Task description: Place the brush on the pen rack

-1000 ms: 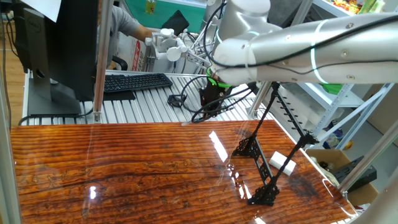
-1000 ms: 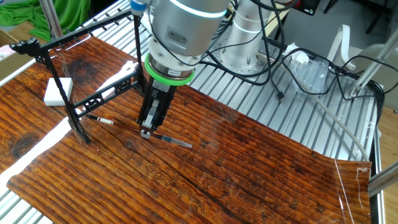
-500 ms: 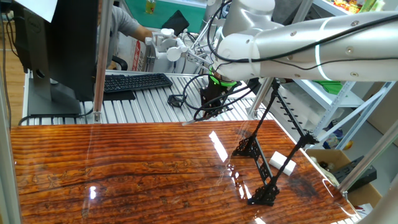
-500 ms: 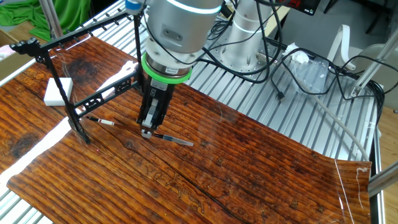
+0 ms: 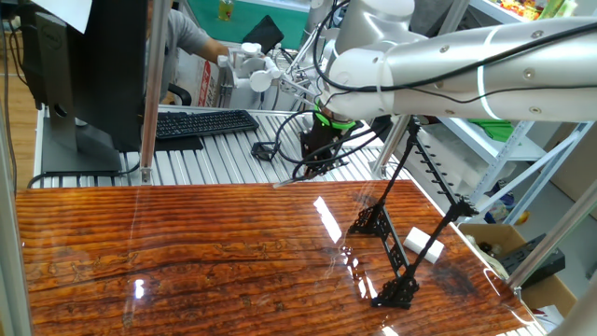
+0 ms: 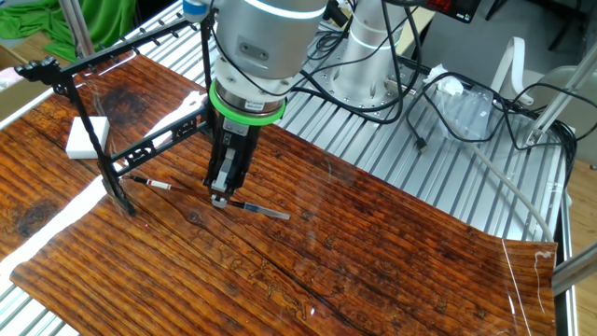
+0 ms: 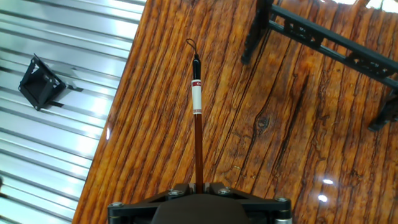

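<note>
Thin dark-brown brush (image 7: 198,134) with a white band, red ring and small hanging loop at its far end points toward 12 o'clock in the hand view, its shaft running in between the black fingers at the bottom edge. The black two-finger gripper (image 6: 220,194) under a green-ringed silver wrist has its jaws closed on the brush, pinching it near the middle. In the other fixed view the brush (image 6: 261,209) sticks out of the fingertips toward 4 o'clock, pale silvery tip farthest out, well above the glossy striped brown wooden tabletop (image 6: 373,243).

Large black metal pen rack (image 6: 140,145) of thin slanted rods with lattice feet stands at 9–10 o'clock of the gripper, near but apart. The brush's white-banded end shows by the rack's foot. White rectangular block (image 6: 88,136) sits behind the rack at 9 o'clock.

In one fixed view the gripper (image 5: 312,168) hangs at the table's far edge, the rack (image 5: 396,238) at 4 o'clock of it. Small black wire frame (image 7: 38,83) sits on the ribbed aluminium surface, at 10 o'clock in the hand view.
</note>
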